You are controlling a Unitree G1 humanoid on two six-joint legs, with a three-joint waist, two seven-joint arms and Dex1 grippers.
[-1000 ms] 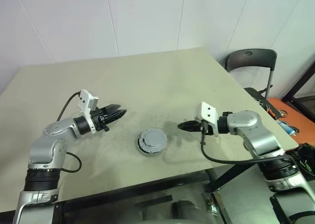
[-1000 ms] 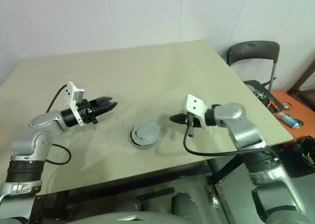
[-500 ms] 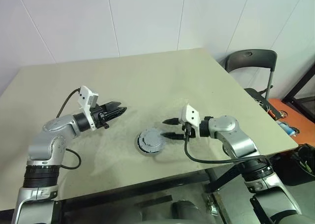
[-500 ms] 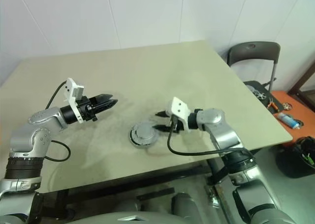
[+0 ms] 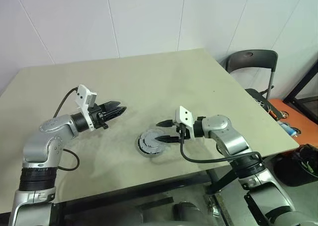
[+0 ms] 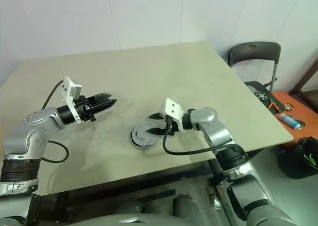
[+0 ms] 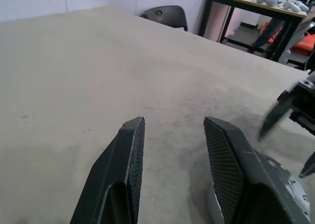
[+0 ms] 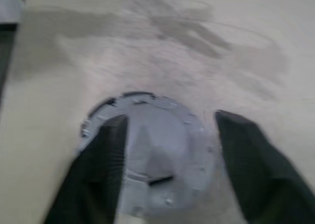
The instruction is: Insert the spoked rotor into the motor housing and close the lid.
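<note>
Just one lid [image 5: 150, 142], two hands [image 5: 165, 131] [image 5: 118, 110], one chair [image 5: 251, 62]

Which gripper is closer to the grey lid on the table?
The right. The right gripper hangs open at the lid, one finger over its edge. The left gripper hovers apart, off to the robot's left.

The left gripper [image 7: 170, 150] hovers with fingers parted above the beige table [image 7: 88, 61]; a grey disc, perhaps the lid [image 7: 285, 187], sits beyond its finger.
</note>
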